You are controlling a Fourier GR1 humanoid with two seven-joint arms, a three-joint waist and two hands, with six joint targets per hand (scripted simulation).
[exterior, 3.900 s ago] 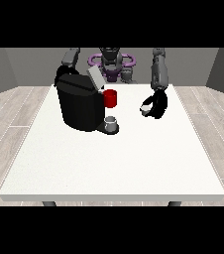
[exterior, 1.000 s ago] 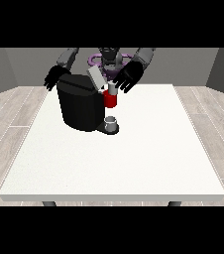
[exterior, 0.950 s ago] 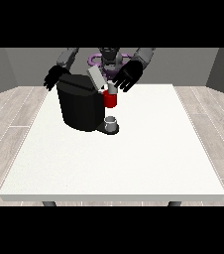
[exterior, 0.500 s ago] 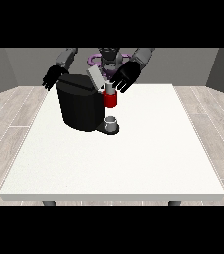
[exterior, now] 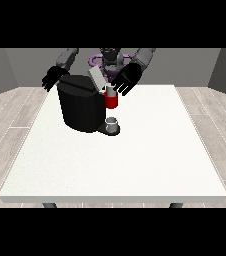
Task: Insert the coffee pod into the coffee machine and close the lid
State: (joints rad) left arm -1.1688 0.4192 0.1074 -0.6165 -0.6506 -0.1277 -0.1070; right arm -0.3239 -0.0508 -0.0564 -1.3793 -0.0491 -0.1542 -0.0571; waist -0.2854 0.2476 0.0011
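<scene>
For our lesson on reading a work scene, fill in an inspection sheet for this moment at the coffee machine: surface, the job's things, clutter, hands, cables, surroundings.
Surface: white table, coffee machine standing near its far side.
Job's things: black coffee machine, its grey lid raised and tilted; red part at its front; small grey cup on the base below. Coffee pod not made out on its own.
Clutter: nothing seen.
Hands: hand at the view's right open, beside the lid; hand at the view's left open, behind the machine's far corner.
Cables: nothing seen.
Surroundings: pale plank floor, grey walls.
</scene>
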